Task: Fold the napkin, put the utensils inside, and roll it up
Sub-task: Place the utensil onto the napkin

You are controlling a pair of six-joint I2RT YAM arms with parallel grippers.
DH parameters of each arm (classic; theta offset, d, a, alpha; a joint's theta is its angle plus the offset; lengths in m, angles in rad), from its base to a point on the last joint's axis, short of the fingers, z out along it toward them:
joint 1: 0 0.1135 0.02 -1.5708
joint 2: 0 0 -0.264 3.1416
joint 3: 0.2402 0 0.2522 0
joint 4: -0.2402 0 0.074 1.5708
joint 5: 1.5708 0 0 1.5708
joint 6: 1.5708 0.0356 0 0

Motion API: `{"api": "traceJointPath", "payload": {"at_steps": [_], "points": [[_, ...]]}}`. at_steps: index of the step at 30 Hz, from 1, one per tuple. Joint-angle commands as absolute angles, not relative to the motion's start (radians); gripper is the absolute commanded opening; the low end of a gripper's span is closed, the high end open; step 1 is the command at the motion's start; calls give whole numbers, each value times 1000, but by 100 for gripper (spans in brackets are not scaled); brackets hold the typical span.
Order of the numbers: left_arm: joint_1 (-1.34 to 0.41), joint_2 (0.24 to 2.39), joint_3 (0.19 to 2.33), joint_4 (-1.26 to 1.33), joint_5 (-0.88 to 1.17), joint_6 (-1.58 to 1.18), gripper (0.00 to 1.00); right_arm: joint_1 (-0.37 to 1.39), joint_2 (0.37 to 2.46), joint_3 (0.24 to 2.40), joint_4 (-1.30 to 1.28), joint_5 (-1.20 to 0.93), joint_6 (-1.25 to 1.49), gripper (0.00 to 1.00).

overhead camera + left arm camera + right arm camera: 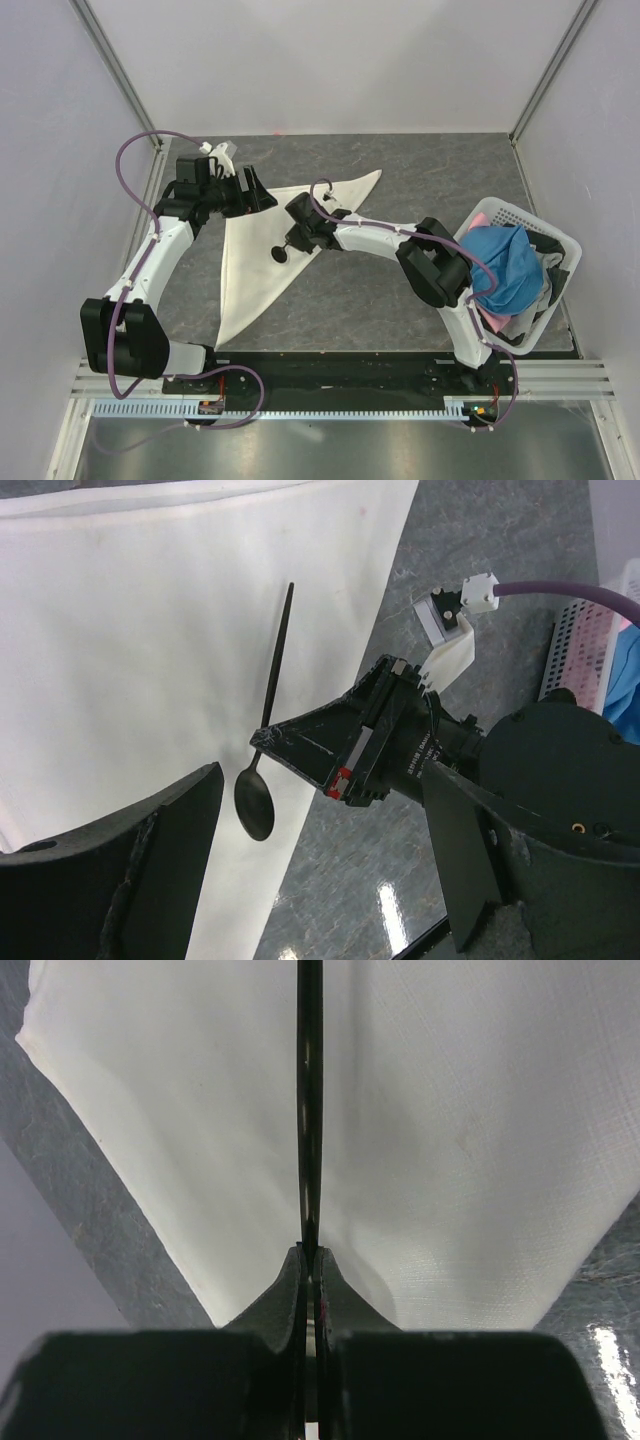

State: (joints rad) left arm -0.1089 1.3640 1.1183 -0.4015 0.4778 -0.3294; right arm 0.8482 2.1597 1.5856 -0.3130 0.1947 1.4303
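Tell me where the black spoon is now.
In the top view the slim black spoon sits left of centre, pinched by its handle in the right hand, over the folded cream-white cloth napkin.

2 white arms (160, 250), black joints (125, 340), purple cables (122, 160).

Soft matt cloth napkin (130, 630), glossy black spoon (254, 805), smooth stone-look table (500, 530)

Black spoon (272, 695) in right gripper (264, 740) — napkin (130, 630) beneath
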Motion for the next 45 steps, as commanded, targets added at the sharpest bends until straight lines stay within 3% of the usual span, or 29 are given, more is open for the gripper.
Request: {"api": "traceJointPath", "payload": {"at_steps": [1, 24, 38, 45], "points": [[-114, 1333, 1114, -362, 506, -359, 88, 857, 2164, 1601, -302, 218, 1494, 0], [-124, 1332, 1112, -360, 505, -357, 88, 879, 2187, 1558, -293, 201, 1545, 0], [-127, 1335, 1111, -360, 505, -354, 88, 879, 2191, 1572, -270, 198, 1493, 34], [-130, 1336, 1112, -362, 500, -351, 88, 879, 2112, 1551, -213, 284, 1352, 42]]}}
